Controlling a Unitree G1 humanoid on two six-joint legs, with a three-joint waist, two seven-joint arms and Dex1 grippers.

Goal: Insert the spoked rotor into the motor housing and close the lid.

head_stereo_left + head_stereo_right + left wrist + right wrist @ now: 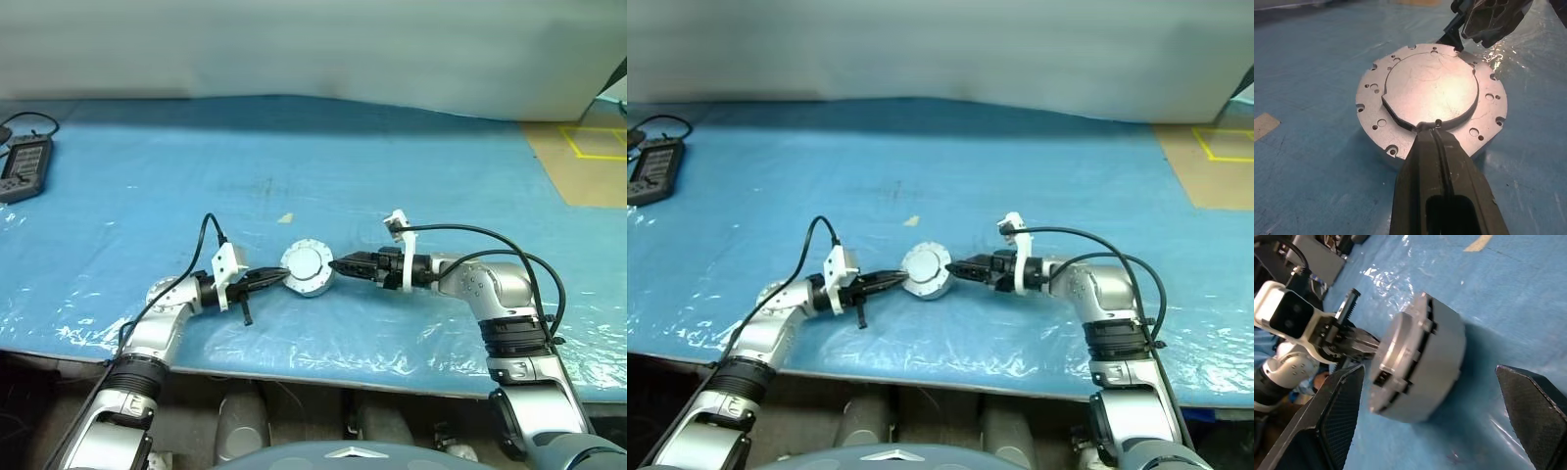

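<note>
The lid (1430, 93) covers the motor housing (1442, 367), hiding its inside.

Blue plastic-covered table (294, 147), pale wall behind (294, 44), yellow-taped brown floor (588, 162)

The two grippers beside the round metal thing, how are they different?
The left gripper has its fingers shut together, tips at the lid's edge; the right gripper has its fingers spread wide. The left points right, the right points left. Both have black fingers and sit close to the motor housing.

looks like a robotics lab: table (294, 147) under blue plastic sheeting, handheld controller (24, 168) at its edge, yellow floor tape (593, 147) beside it
</note>
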